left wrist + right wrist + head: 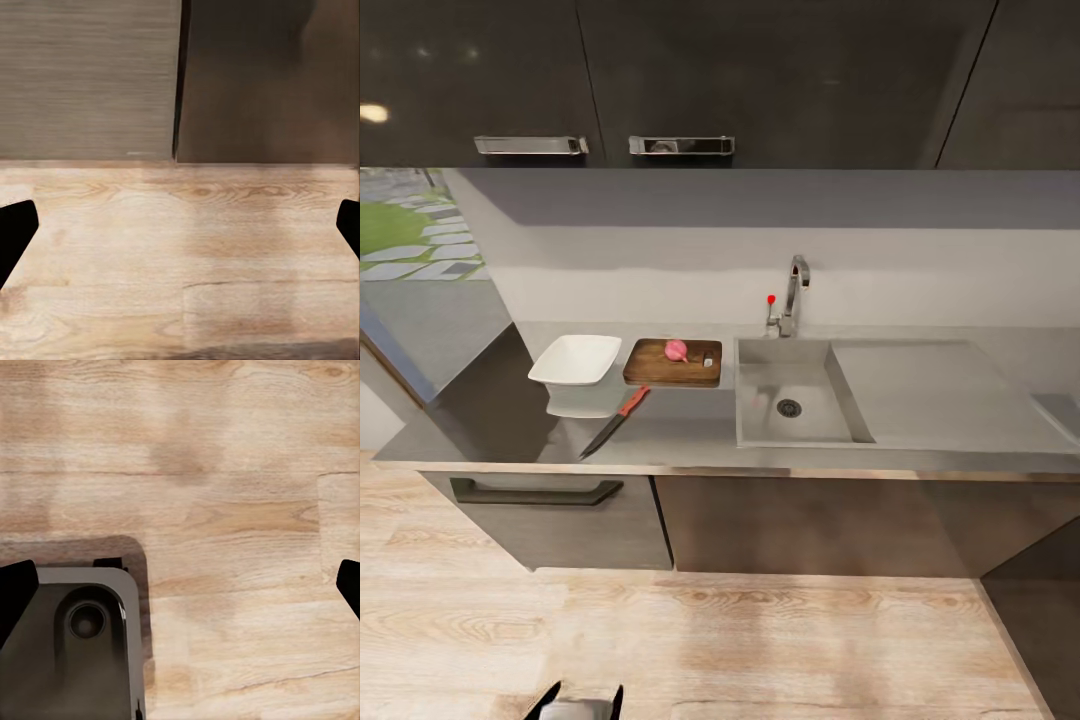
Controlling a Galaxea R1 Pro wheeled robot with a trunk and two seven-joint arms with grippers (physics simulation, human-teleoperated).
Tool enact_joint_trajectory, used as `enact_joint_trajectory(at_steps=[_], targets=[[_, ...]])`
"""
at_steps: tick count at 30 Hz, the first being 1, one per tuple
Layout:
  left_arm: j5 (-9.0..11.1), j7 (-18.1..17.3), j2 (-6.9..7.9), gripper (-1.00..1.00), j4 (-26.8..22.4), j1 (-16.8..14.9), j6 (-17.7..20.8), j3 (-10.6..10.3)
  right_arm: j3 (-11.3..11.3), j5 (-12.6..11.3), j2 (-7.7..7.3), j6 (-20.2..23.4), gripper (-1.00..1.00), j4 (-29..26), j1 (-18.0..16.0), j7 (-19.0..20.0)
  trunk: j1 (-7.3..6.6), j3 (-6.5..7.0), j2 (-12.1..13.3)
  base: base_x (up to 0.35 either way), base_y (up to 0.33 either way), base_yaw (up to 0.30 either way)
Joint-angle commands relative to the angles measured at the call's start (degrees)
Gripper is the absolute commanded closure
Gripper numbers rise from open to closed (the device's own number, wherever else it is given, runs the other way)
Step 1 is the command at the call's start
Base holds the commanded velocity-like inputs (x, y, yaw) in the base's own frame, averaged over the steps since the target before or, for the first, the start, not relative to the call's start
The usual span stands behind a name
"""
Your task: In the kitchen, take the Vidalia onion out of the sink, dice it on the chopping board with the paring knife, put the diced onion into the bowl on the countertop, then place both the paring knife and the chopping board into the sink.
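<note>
At the bottom edge of the head view, left of centre, a dark two-pronged part of the robot (578, 700) hung over the pale wooden plank floor (760, 640); which arm it belonged to could not be told. In the left wrist view the left end effector (180, 225) had its black fingertips (15, 232) far apart at the frame's two sides, spread wide and empty, aimed at the floor and the cabinet fronts (90, 75). The right end effector (180, 585) was likewise spread and empty above the floor, with a dark rounded part of the robot's base (82, 637) in the lower left of that frame.

Farther off, mid-frame in the head view, the smooth grey glossy table (690, 435) ran across over dark grey cabinets. Nearest its front edge lay the slim paring knife with reddish-brown handle and dark blade (616, 421), on the table, apart from the board. Behind it stood the shallow white squarish bowl (575, 360), apparently empty, and just right of it the dark brown wooden chopping board (672, 363). The small pinkish-red Vidalia onion (676, 350) sat on the board, seemingly whole. Right of the board, the rectangular stainless steel sink (760, 375) held nothing visible but its drain.

Judged from this, the onion was already out of the sink; dicing, filling the bowl, and sinking knife and board were left.
</note>
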Motion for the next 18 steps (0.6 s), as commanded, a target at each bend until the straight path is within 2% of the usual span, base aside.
enact_joint_trajectory(at_steps=[1,3,8,11,16,18], targets=[[0.4,0.5,0.60,-1.00,1.1,0.9,-1.8,-0.2,-0.5,0.5,0.01,-0.3,-1.00,0.0,-0.1,0.1,0.03,-0.08,-0.1,0.000,0.000,0.000],[0.6,0.6,1.34,-1.00,4.6,2.4,-4.1,-0.1,-0.5,0.5,0.01,-0.3,-1.00,0.1,0.0,0.1,0.03,-0.08,-0.1,0.000,0.000,0.000],[0.8,0.7,1.57,-1.00,10.3,2.9,-7.5,0.1,-0.5,0.5,0.01,-0.3,-1.00,0.1,0.0,0.1,0.03,-0.07,-0.1,0.000,0.000,0.000],[0.8,0.8,1.59,-1.00,14.7,3.0,-12.7,0.2,-0.4,0.5,0.01,-0.3,-1.00,0.1,0.0,0.1,0.03,0.03,-0.1,0.000,0.000,0.000],[0.8,1.1,1.59,-1.00,21.4,3.0,-24.9,0.4,-0.5,0.5,0.01,-0.3,-1.00,0.1,0.0,0.1,0.03,0.40,-0.1,0.000,0.000,0.000],[0.8,1.1,1.55,-1.00,23.1,3.0,-28.1,0.4,-0.5,0.5,0.01,-0.3,-1.00,0.1,0.0,0.1,0.03,0.57,-0.1,0.000,0.000,0.000]])
